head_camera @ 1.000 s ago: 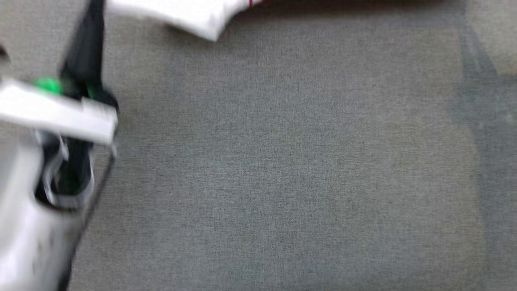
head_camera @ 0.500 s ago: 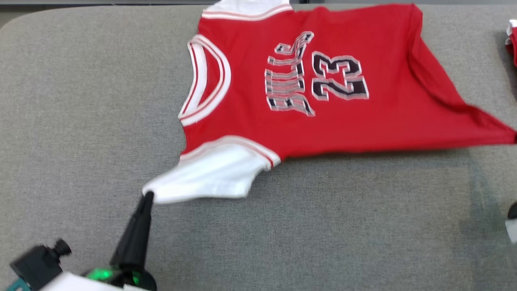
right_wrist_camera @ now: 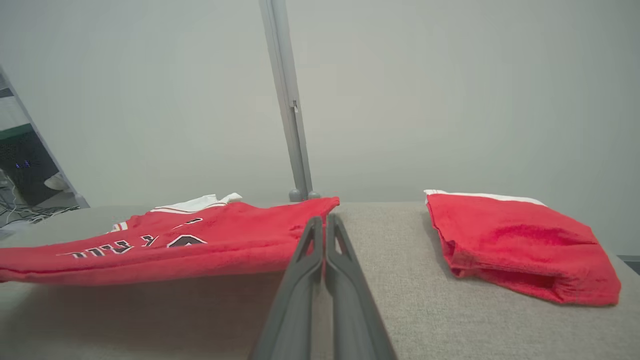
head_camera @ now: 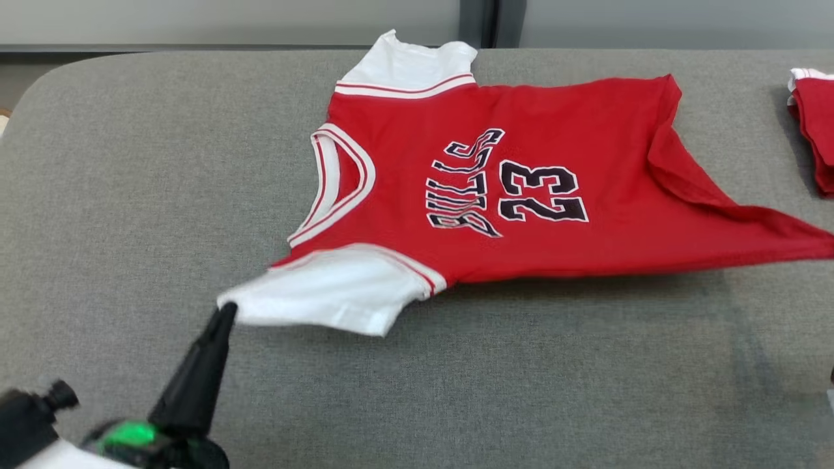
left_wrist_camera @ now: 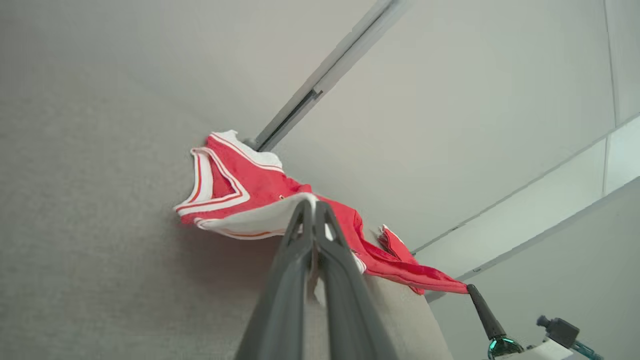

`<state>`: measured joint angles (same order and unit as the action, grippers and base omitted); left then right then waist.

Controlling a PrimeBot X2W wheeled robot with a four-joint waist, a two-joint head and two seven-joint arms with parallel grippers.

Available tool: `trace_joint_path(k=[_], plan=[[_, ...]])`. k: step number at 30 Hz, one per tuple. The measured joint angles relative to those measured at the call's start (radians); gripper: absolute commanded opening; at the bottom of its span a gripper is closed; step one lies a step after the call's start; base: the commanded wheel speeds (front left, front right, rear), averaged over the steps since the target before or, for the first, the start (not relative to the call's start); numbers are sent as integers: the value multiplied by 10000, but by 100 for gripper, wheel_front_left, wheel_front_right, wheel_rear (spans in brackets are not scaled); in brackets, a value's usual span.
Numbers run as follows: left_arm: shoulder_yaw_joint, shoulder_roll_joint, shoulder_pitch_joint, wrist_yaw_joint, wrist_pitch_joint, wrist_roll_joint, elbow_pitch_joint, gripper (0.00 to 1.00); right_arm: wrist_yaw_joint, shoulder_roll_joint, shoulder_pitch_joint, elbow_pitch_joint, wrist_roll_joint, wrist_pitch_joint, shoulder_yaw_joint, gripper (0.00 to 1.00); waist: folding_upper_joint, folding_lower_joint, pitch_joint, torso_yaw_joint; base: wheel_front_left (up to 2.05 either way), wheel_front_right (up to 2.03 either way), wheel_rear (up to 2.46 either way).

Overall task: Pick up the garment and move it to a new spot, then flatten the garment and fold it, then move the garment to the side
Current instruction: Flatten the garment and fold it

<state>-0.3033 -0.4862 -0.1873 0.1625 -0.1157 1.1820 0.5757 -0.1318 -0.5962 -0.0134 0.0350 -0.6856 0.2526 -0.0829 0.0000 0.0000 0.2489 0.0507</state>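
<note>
My left fingers point(head_camera: 223, 318) are pressed tight together on the tip of the white sleeve point(head_camera: 326, 303). My right fingers point(right_wrist_camera: 325, 221) are closed just as narrowly on the hem corner point(head_camera: 805, 238) of the red jersey point(head_camera: 586, 130). The jersey is stretched between them across the middle of the grey desk point(head_camera: 130, 163), print side up. Its near edge seems lifted off the surface, judging by the shadow beneath it, and the far sleeve and far edge look to be lying on the desk.

Both grips are on very little cloth. The sleeve tip is a thin pinch, and I judge that any extra pull between my arms could draw it out of my left fingers, dropping that side in a heap. The same goes for the hem corner, which is pulled into a long taut point.

The right side shows a fold running up from the hem. If I lay the jersey down like this, that crease will probably be pressed in and the flattening will take extra work.

A folded red garment point(head_camera: 814, 124) sits close to the right. If I carry the hem too far that way, I may drag over it or disturb it.

If my hands lower unevenly, the jersey may land skewed.
</note>
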Motion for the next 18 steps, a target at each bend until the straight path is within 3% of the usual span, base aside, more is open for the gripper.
trace_joint_path(k=[5, 11, 18], plan=[[842, -552, 2976, 71, 748, -27, 186, 0, 0, -779, 1848, -965, 138, -1041, 347, 0, 0, 0, -309, -21, 0, 0, 0], [878, -1223, 7890, -19, 2274, -251, -1229, 0, 0, -2316, 5035, -1160, 35, -2828, 259, 0, 0, 0, -609, -36, 0, 0, 0], [-199, -453, 12075, -397, 3083, -842, -3281, 0, 0, -3471, 7467, -355, -330, -4109, -815, 0, 0, 0, -662, 120, 0, 0, 0]])
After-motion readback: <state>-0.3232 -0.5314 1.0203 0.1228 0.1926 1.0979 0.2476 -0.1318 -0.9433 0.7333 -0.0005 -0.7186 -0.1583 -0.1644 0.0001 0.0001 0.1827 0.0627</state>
